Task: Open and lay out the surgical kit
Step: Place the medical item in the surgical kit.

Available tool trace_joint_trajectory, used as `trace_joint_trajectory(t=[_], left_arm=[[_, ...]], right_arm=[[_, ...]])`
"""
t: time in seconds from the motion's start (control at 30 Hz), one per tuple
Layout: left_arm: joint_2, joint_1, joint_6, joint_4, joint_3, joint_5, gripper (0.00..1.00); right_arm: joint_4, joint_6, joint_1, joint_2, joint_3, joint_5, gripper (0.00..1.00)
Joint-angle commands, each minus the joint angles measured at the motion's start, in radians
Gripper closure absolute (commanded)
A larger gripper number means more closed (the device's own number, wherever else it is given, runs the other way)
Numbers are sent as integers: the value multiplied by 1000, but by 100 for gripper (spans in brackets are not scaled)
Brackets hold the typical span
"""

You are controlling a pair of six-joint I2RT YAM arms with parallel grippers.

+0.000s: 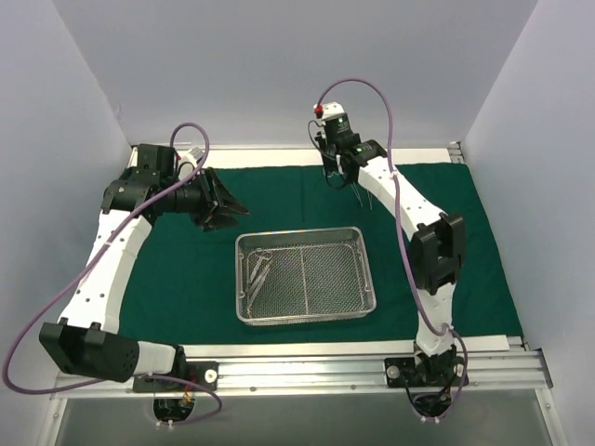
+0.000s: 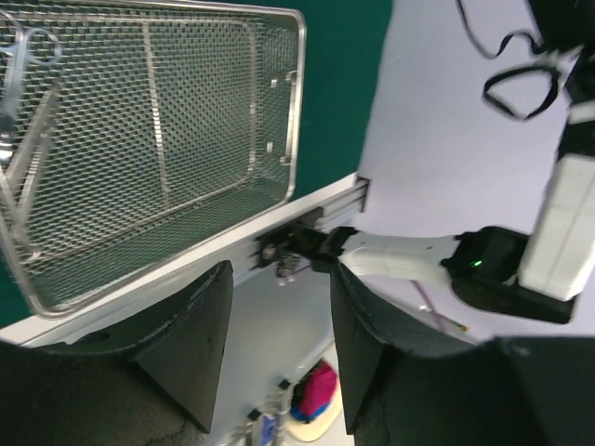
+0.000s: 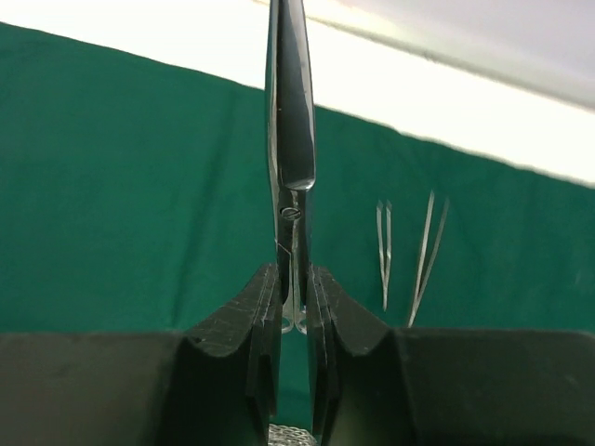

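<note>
Right claw (image 3: 295, 297) is pinching the scissors (image 3: 291, 139) above the far side of the green drape (image 3: 121, 186). Lower until the tips touch cloth, lay them parallel just left of the tweezers (image 3: 384, 251), then release. Left claw (image 2: 279, 344) hangs spread beside the mesh tray (image 1: 302, 232).
</note>
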Motion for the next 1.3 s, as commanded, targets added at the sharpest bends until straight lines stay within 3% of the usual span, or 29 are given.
trace_joint_trajectory(t=[0.0,0.07,0.2,0.43,1.27], left_arm=[[32,-4,177,-130,66,-57,46],[49,-6,173,-125,58,-37,46],[73,-6,176,-113,48,-15,46],[122,-10,184,-107,49,2,46],[165,-15,179,-110,40,29,46]], right_arm=[[-124,110,-35,53,66,100,100],[-140,126,-47,108,72,94,100],[-325,144,-77,278,280,64,100],[-413,201,-92,401,426,36,100],[-454,221,-147,569,513,-50,97]])
